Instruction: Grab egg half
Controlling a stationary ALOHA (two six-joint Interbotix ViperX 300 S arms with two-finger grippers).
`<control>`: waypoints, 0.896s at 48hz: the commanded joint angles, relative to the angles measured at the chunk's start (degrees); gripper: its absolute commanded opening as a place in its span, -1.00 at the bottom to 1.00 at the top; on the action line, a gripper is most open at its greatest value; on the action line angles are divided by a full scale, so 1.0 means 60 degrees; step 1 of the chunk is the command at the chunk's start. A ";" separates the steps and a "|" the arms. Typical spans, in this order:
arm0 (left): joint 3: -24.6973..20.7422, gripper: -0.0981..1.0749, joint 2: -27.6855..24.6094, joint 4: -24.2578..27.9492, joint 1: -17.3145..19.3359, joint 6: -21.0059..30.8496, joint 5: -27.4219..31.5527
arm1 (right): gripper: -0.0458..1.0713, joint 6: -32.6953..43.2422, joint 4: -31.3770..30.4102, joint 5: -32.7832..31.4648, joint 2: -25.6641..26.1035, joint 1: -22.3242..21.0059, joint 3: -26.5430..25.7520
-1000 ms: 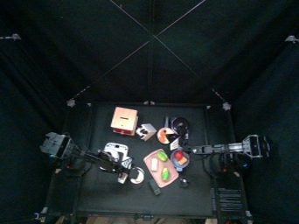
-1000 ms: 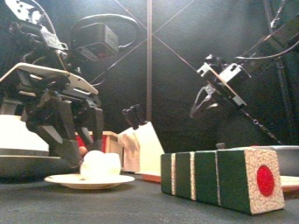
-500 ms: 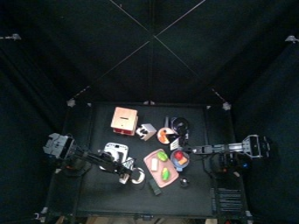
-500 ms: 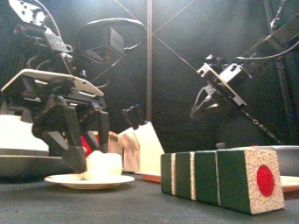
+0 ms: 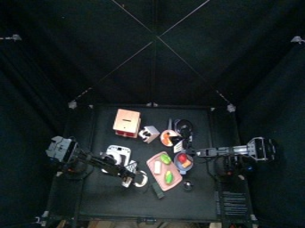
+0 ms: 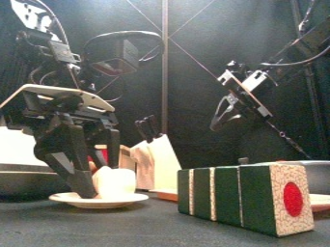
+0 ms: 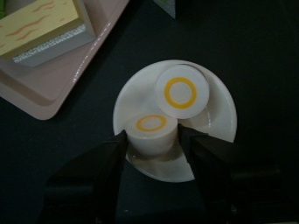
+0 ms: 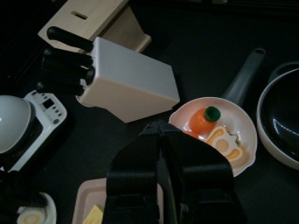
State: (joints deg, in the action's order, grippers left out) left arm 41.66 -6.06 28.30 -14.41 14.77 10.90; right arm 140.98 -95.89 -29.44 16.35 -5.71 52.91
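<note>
Left fingers straddle the nearer egg half on the saucer, spread apart; they should close gently and squarely. Right fingers sit together, idle.

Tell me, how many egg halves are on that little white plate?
2. One egg half lies further out on the small white plate, clear of the jaws. The other egg half sits between the left gripper and its open jaws. None seems hidden.
</note>
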 commanded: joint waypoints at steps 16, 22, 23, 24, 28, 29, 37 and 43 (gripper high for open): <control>-0.0220 0.44 0.0117 0.0000 0.0000 0.0015 0.0015 | -0.42 0.0000 -0.0015 -0.0059 0.0132 -0.0029 -0.0044; -0.0220 0.42 0.0190 0.0000 0.0000 0.0015 0.0088 | -0.42 -0.0015 -0.0015 -0.0044 0.0132 -0.0015 -0.0044; -0.0220 0.42 0.0234 0.0000 -0.0015 0.0015 0.0132 | -0.42 -0.0015 -0.0015 -0.0059 0.0132 -0.0029 -0.0044; -0.0220 0.42 0.0264 0.0000 0.0000 0.0015 0.0176 | -0.42 -0.0015 -0.0015 -0.0059 0.0132 -0.0029 -0.0044; -0.0190 0.42 0.0425 0.0000 -0.0015 0.0015 0.0352 | -0.42 -0.0015 -0.0015 -0.0059 0.0132 -0.0029 -0.0044; -0.0190 0.42 0.0454 0.0000 0.0000 0.0015 0.0396 | -0.42 -0.0015 -0.0015 -0.0059 0.0117 -0.0029 -0.0044; -0.0146 0.42 0.0718 0.0000 -0.0044 0.0015 0.0630 | -0.42 -0.0015 -0.0015 -0.0044 0.0117 -0.0015 -0.0044; -0.0117 0.42 0.0864 0.0000 -0.0073 0.0029 0.0703 | -0.42 -0.0015 -0.0015 -0.0044 0.0132 -0.0029 -0.0044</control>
State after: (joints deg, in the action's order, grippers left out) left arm 41.66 -2.72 28.30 -14.68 14.85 15.12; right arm 140.98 -95.80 -29.53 16.26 -5.80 53.17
